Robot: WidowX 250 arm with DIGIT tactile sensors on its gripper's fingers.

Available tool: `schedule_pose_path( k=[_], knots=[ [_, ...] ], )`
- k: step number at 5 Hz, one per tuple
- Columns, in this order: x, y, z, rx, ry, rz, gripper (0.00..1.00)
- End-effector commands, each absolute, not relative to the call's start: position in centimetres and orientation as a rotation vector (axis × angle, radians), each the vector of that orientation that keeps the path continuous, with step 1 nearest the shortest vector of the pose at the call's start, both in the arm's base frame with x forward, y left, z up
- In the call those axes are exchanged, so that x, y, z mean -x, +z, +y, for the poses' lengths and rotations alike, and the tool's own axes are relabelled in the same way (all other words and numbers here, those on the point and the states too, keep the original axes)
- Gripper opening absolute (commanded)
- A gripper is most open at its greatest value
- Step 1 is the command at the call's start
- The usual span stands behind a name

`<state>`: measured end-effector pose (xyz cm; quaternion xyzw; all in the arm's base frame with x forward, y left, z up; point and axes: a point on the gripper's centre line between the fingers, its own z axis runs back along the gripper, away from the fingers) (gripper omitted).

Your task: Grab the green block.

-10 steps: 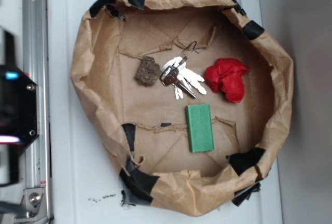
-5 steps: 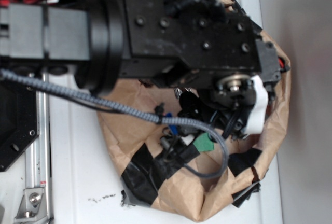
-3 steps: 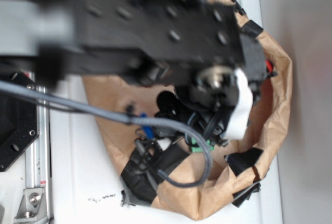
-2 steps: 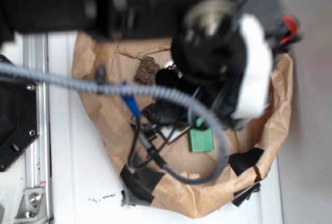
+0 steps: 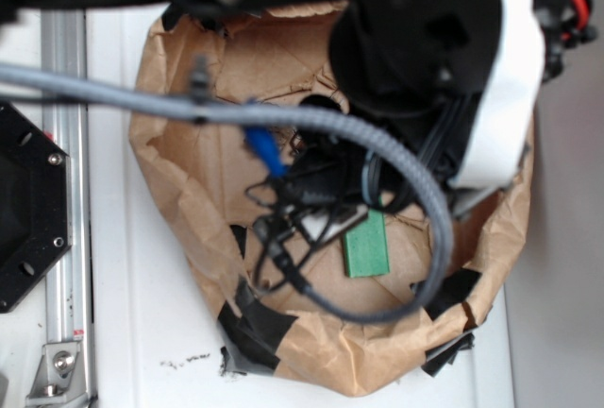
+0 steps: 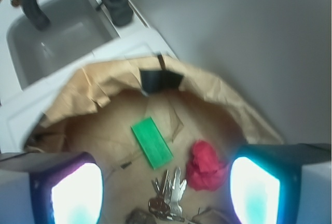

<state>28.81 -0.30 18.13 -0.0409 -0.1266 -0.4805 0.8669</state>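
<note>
Two lit pads of the hand [image 6: 165,193] frame the bottom corners of the wrist view, one glowing at lower left and the other [image 6: 255,192] at lower right, set wide apart with nothing between them. Beyond that gap, the green block [image 6: 151,142] lies flat on the floor of the brown paper bag [image 6: 98,81], just left of the frame's centre, its long side running from upper left to lower right. The keys [image 6: 168,199] sit below it near the bottom edge, and a crumpled red cloth [image 6: 205,165] lies to their right. A dark lump [image 6: 139,217] shows at the very bottom edge, too blurred to name. A strip of black tape [image 6: 161,81] marks the bag's far rim, and a grey sink basin [image 6: 62,32] fills the upper left. In the exterior view the black arm [image 5: 415,30] covers the top of the frame and much of the bag, with a grey braided cable [image 5: 283,120] looping across. The block [image 5: 366,246] shows below the arm, right of centre in the lower half, resting on the bag's floor and touched by nothing. The bag stands on a white bench [image 5: 142,332].
</note>
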Motion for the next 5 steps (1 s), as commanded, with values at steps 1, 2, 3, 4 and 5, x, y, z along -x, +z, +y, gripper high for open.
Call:
schedule_pose_path(
  k=[1,2,3,4,5],
  knots=[
    [-29.3,9.6,-4.0,0.166,-1.268,-0.277,1.00],
    [-28.1,5.3,-5.8,0.133,-1.341,-0.199,1.00],
    [-26.9,2.9,-6.3,0.076,-1.367,-0.157,1.00],
    [-27.6,-0.2,-5.6,-0.059,-1.283,-0.104,0.00],
    [-28.0,0.6,-5.3,-0.059,-1.232,-0.126,0.00]
  ],
)
